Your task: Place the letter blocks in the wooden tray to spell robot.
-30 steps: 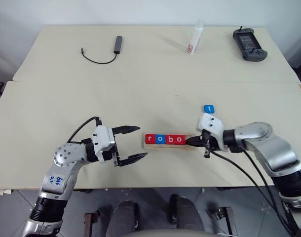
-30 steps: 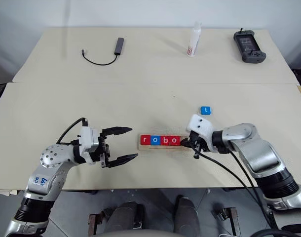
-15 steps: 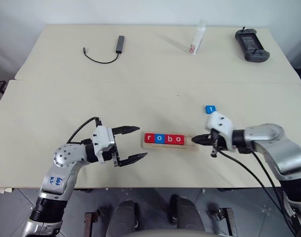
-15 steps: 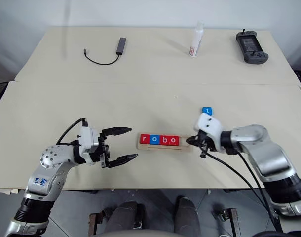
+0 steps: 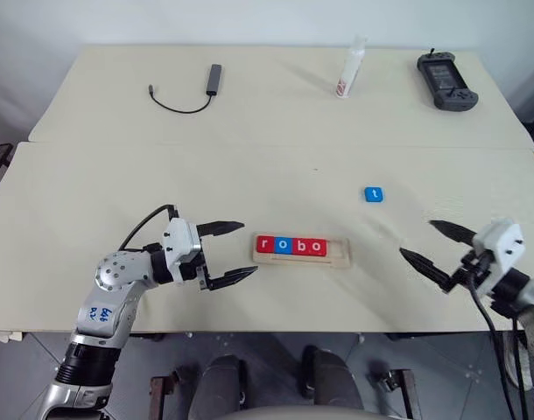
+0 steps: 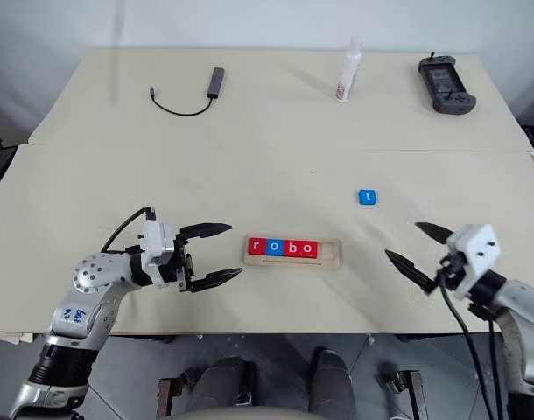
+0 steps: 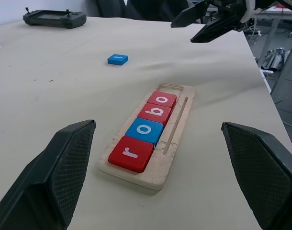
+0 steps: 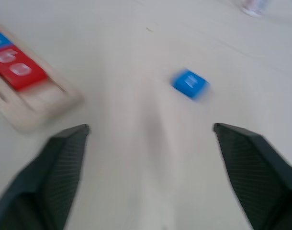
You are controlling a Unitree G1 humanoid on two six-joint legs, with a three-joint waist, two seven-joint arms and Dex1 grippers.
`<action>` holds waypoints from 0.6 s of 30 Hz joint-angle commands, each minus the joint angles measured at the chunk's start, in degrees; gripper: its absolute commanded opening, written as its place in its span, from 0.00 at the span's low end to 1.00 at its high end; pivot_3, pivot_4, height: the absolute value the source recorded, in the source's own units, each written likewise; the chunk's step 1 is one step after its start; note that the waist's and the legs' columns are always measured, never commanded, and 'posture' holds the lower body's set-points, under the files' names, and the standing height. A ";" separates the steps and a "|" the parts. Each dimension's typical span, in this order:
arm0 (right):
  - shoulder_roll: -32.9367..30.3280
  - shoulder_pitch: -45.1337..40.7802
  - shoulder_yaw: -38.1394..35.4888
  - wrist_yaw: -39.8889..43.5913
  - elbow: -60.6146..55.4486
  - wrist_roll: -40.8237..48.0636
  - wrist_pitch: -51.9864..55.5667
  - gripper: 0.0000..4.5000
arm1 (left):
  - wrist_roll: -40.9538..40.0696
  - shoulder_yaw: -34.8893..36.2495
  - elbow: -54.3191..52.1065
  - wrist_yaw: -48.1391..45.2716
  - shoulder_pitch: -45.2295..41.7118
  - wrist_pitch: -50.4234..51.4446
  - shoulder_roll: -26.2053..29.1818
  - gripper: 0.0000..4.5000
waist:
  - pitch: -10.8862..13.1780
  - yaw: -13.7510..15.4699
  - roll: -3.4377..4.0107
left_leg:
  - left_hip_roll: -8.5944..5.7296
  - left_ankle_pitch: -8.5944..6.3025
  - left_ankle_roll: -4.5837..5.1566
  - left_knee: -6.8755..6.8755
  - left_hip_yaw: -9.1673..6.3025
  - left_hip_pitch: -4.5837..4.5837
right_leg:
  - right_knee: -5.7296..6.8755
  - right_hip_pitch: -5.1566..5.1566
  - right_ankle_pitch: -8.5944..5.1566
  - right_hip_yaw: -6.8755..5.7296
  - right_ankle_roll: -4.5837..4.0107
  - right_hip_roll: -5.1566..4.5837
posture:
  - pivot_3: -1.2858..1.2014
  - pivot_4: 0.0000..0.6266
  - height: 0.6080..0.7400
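2 claws are wide open and empty. At lower left, the left claw (image 5: 224, 254) waits beside the wooden tray (image 5: 301, 255), which holds 4 blocks (image 5: 291, 246), r-o-b-o. The blue t block (image 5: 374, 194) lies right of centre on the bench (image 5: 267, 122). At lower right, the right claw (image 5: 433, 248) might push it away if misaligned.

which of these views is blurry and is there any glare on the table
Right wrist view: smeared by motion blur, blue t block and wooden tray soft. Left wrist view: tray and letters crisp, the gripper's own fingers soft up close. Head views: even light, faint shadows, no glare on the table.
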 commanded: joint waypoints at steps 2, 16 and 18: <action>0.33 1.38 -3.92 -0.21 3.62 1.66 -4.18 0.98 | -0.04 1.46 0.53 -0.52 -0.57 -1.68 0.60 1.00 | -0.01 -0.05 0.02 | 0.00 0.00 0.00 0.01 0.02 0.01 | 0.00 0.00 0.00 0.04 0.00 0.00 | 0.52 0.24 1.00; 0.74 -19.05 11.41 -16.25 -2.54 1.79 22.40 0.98 | -0.47 1.29 0.84 -0.60 -0.72 -2.57 -0.34 1.00 | -0.05 -1.26 0.09 | 0.06 0.02 -0.01 0.04 0.02 0.03 | 0.11 -0.04 0.00 0.09 -0.01 0.01 | 0.52 0.24 1.00; 3.17 -25.60 14.01 -21.76 -0.01 0.92 27.99 0.98 | -1.20 1.12 -0.36 -0.58 -0.20 -2.09 -0.73 1.00 | -0.05 -1.33 0.09 | 0.05 0.02 -0.01 0.05 0.01 0.01 | 0.10 -0.04 0.00 0.08 -0.02 0.01 | 0.52 0.24 1.00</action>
